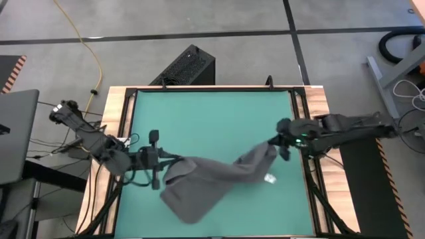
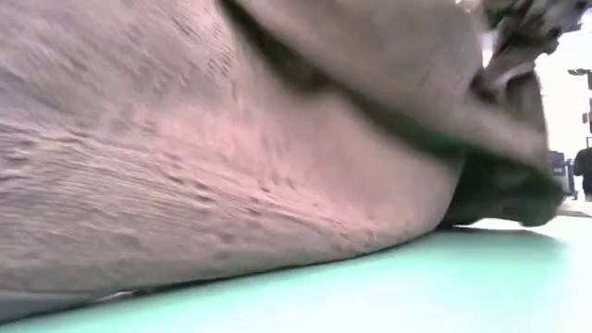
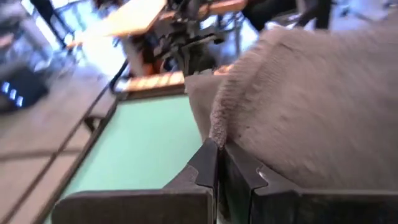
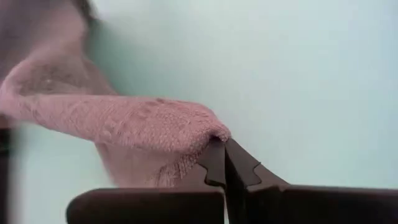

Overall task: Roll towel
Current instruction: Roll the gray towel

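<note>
The dark grey towel [image 1: 212, 179] is stretched slantwise over the green mat [image 1: 212, 116], from my left gripper [image 1: 166, 159] at the left to my right gripper [image 1: 273, 145] at the right. Its lower fold [image 1: 192, 202] lies on the mat near the front edge. A small white tag [image 1: 269, 178] shows at its right edge. Both grippers are shut on the towel. In the low view the towel [image 2: 231, 166] fills almost the whole picture. My left gripper pinches the towel's left edge [image 3: 216, 127] between its two fingers, coming level from the table's left. The cloth rises from the fingers and spreads away toward the right. My right gripper pinches a bunched corner of the towel [image 4: 208, 134] between its two fingers, coming from the table's right. The cloth hangs from the fingers above the mat and trails off toward the left arm.
The mat lies in a wooden-rimmed table frame [image 1: 119, 133]. A black box [image 1: 186, 66] stands on the floor behind the table. A laptop [image 1: 16, 133] and cables lie to the left. Bare mat shows at the far half.
</note>
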Available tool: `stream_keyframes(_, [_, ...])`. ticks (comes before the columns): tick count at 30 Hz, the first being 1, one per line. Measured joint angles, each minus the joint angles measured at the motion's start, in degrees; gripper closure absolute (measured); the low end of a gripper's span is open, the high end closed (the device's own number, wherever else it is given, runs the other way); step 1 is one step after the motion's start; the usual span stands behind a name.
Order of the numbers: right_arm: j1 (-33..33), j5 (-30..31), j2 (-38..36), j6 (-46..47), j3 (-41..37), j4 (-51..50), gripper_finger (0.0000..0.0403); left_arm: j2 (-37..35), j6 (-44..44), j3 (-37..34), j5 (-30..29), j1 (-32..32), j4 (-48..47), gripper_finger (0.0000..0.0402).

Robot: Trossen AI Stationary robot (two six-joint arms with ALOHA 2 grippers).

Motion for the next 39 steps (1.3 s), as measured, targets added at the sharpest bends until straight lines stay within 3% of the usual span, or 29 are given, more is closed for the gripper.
stream_keyframes(5, [-17.05, -1.98, 12.50, -9.34, 0.01, 3.62, 0.0375, 0.00, -13.97, -4.42, -4.96, 3.71, -4.54, 0.0401])
stream_keyframes(9, [-27.71, -13.59, 21.27, -19.11, 3.94, 4.40, 0.0328, 0.00, -26.02, -7.00, -8.64, 4.90, -11.87, 0.0401])
stream_keyframes(12, [-32.21, -17.75, 25.53, -24.85, 9.51, -0.08, 0.0284, 0.04, -33.73, -7.81, -9.90, 5.51, -17.93, 0.0401])
stream_keyframes(18, [-36.05, -14.19, 26.63, -28.78, 21.87, -13.04, 0.0216, 0.33, -37.90, -7.80, -11.40, 5.63, -22.21, 0.0401])
stream_keyframes(22, [-31.34, -14.78, 22.04, -27.13, 22.53, -13.77, 0.0204, 0.31, -36.93, -7.79, -12.76, 5.63, -23.43, 0.0401])
stream_keyframes(25, [-21.25, -15.07, 18.76, -23.89, 17.61, -10.97, 0.0207, 0.33, -36.88, -7.81, -13.30, 5.63, -24.30, 0.0401])
stream_keyframes(30, [-2.55, -0.53, 17.80, -18.22, 5.24, 1.93, 0.0220, 0.33, -35.01, -7.79, -14.23, 5.48, -24.75, 0.0401])
stream_keyframes(34, [7.14, 11.77, 20.53, -15.07, -1.18, 12.46, 0.0225, 0.33, -33.83, -7.79, -14.28, 5.48, -24.71, 0.0401])
stream_keyframes(39, [11.58, 15.17, 26.88, -10.79, -2.78, 17.36, 0.0224, 0.33, -33.82, -7.79, -14.07, 5.46, -24.71, 0.0401])
